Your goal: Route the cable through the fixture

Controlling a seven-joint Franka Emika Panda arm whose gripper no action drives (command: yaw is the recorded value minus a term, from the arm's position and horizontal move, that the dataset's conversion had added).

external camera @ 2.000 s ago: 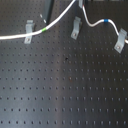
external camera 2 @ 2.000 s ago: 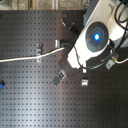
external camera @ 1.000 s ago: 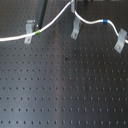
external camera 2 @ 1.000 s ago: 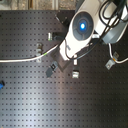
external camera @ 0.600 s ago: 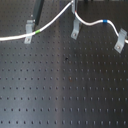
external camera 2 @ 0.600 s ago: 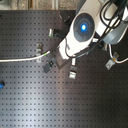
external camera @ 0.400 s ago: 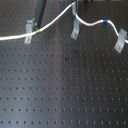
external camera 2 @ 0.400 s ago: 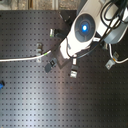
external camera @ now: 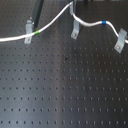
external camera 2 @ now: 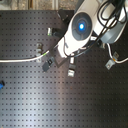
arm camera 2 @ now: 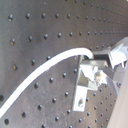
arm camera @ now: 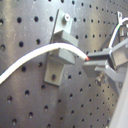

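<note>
1. The cable (external camera: 52,24) is looking thin, white and flexible, with a short green band (external camera: 35,33) and a short blue band (external camera: 103,23).
2. It is lying across the middle of the black perforated desk (external camera: 65,90), passing three metal clips.
3. The claw (arm camera: 92,59) is clamping the cable beside the middle clip (external camera: 75,31).

1. A lab or robotics test bench is showing here: a black perforated breadboard (external camera: 65,90), the sort used on optical tables, is filling both exterior views with its regular grid of small holes.
2. Small grey metal clip fixtures (external camera: 28,31) are standing bolted to that board, with others (external camera: 120,40) spaced along it.
3. A white robot arm (external camera 2: 80,30) with a glowing blue ring is leaning over the board in the second exterior view, black hoses trailing from it.
4. A white cable (external camera: 55,22) marked with green and blue bands is lying across the fixtures, like a test rig.
</note>
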